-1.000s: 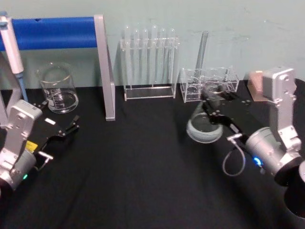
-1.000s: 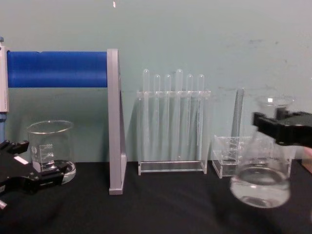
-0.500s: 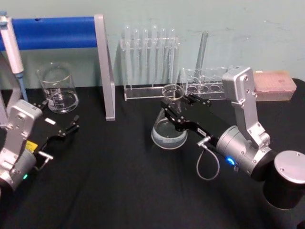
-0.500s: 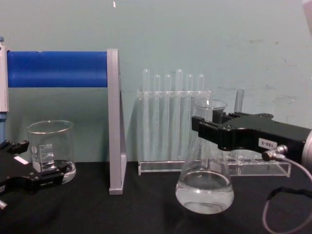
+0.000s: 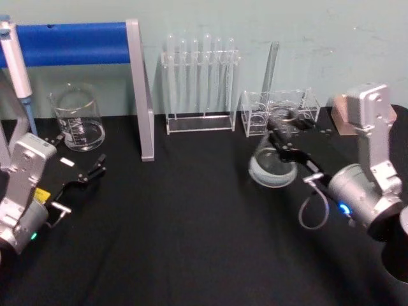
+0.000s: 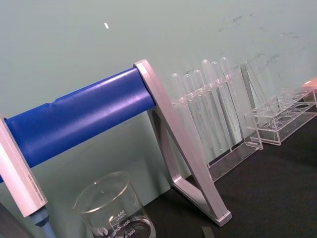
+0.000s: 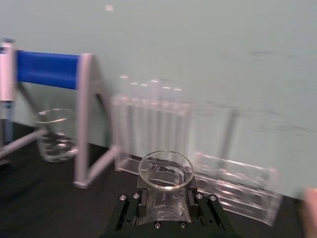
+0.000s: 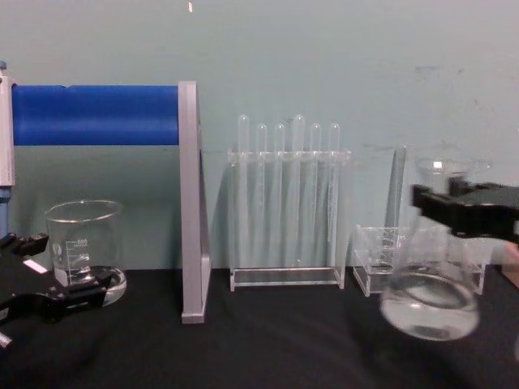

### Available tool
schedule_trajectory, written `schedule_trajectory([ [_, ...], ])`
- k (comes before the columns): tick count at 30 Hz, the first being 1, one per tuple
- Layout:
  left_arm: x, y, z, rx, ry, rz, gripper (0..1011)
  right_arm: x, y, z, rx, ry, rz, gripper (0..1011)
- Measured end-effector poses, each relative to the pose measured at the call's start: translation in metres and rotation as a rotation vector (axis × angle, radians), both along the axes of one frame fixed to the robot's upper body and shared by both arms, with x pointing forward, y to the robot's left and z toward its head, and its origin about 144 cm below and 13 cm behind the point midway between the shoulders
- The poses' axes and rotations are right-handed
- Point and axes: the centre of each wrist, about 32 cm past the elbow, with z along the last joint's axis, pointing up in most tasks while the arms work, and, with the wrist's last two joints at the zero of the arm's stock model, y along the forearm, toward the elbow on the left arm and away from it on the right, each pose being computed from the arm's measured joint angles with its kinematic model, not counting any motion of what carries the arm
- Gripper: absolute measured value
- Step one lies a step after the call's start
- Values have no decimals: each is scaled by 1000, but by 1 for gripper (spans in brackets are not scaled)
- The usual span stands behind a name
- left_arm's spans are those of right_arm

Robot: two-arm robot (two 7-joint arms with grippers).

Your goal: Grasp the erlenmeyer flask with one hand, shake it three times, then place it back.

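Observation:
The erlenmeyer flask (image 5: 273, 169), clear glass with a little clear liquid in its wide base, hangs slightly tilted at the right of the black table, in front of a small clear rack. My right gripper (image 5: 281, 132) is shut on its neck just under the flared rim. From the side, the flask (image 8: 430, 301) sits under the black right gripper (image 8: 439, 203) and appears lifted a little off the cloth. In the right wrist view the flask's rim (image 7: 166, 171) stands between the fingers of the right gripper (image 7: 166, 210). My left gripper (image 5: 84, 173) rests open at the left, near a beaker.
A graduated beaker (image 5: 78, 121) stands at the back left under a blue bar (image 5: 70, 42) on a grey post (image 5: 141, 95). Behind are a test tube rack (image 5: 201, 83), a small clear rack (image 5: 280, 108) and a pink box (image 5: 342, 112). The black cloth (image 5: 191, 210) stretches open in the middle.
The right gripper has swung the flask from the table's middle back to the right, close to where it was a second ago. The left arm has not moved.

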Motion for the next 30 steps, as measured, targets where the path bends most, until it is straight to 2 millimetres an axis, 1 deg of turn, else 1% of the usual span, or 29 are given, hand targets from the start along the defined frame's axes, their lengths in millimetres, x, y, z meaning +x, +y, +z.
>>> schedule_trajectory([
  [3, 0, 0, 0, 0, 0, 0, 1001, -5, -10, 0, -2, 1, -60, 447],
  [4, 0, 0, 0, 0, 0, 0, 1001, -5, -10, 0, -2, 1, -60, 447],
  [5, 0, 0, 0, 0, 0, 0, 1001, -9, -16, 0, -4, 2, -99, 447],
  [12, 0, 0, 0, 0, 0, 0, 1001, -19, -30, -1, -9, 5, -184, 447],
  [16, 0, 0, 0, 0, 0, 0, 1001, -23, -35, -1, -8, 5, -215, 447],
  [24, 0, 0, 0, 0, 0, 0, 1001, -23, -36, -1, -3, 7, -204, 447],
  [30, 0, 0, 0, 0, 0, 0, 1001, -17, -28, -2, -4, 8, -125, 447],
])
